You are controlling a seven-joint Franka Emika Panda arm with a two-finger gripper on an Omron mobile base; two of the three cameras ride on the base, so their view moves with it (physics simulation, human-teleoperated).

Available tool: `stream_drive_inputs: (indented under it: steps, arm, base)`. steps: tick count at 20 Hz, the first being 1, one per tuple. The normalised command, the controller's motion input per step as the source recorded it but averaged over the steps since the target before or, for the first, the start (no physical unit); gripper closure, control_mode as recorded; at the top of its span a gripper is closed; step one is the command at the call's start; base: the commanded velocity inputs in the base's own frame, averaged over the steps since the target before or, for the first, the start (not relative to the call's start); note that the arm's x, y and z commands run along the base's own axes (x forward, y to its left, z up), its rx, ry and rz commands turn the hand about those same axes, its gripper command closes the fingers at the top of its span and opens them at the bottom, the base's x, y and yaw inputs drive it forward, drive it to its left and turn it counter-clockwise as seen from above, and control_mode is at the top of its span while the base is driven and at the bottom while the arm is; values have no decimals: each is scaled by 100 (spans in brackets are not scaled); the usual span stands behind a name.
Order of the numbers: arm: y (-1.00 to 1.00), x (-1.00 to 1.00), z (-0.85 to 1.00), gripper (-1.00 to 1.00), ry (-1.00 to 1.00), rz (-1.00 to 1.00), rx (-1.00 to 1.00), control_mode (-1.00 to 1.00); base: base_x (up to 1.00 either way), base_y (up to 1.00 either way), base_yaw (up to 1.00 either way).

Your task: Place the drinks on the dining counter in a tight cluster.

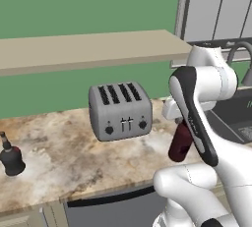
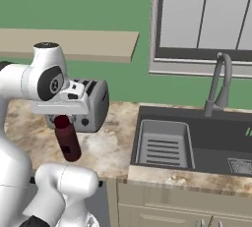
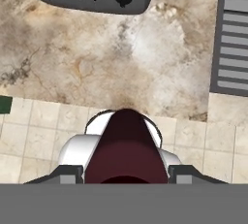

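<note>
My gripper (image 1: 182, 121) is shut on the top of a dark maroon cylindrical bottle (image 1: 180, 143), which hangs slightly tilted in the air above the front part of a marbled counter (image 1: 64, 157). The same maroon bottle (image 2: 68, 141) hangs under the hand (image 2: 62, 118) in front of the toaster. In the hand view the bottle (image 3: 125, 143) sits between the fingertips (image 3: 67, 173), with the counter's front edge and floor tiles below it. A squat black bottle (image 1: 11, 158) with a thin neck stands at the counter's far left. The dining counter is out of view.
A silver four-slot toaster (image 1: 120, 110) stands at the back of the counter, close behind the bottle. A dark sink (image 2: 197, 142) with a faucet (image 2: 219, 83) lies to the right. Beige wall shelves (image 1: 88, 49) hang above.
</note>
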Motion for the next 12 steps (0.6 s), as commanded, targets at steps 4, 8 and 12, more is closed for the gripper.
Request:
stream_drive_inputs:
  steps: [4, 8, 12]
  arm:
    - [0, 0, 0, 100, 0, 0, 0, 100]
    - [0, 0, 0, 100, 0, 0, 0, 100]
    - [0, 0, 0, 100, 0, 0, 0, 100]
  base:
    - [-60, 14, 2]
    - [-63, 23, 12]
    - [-33, 32, 31]
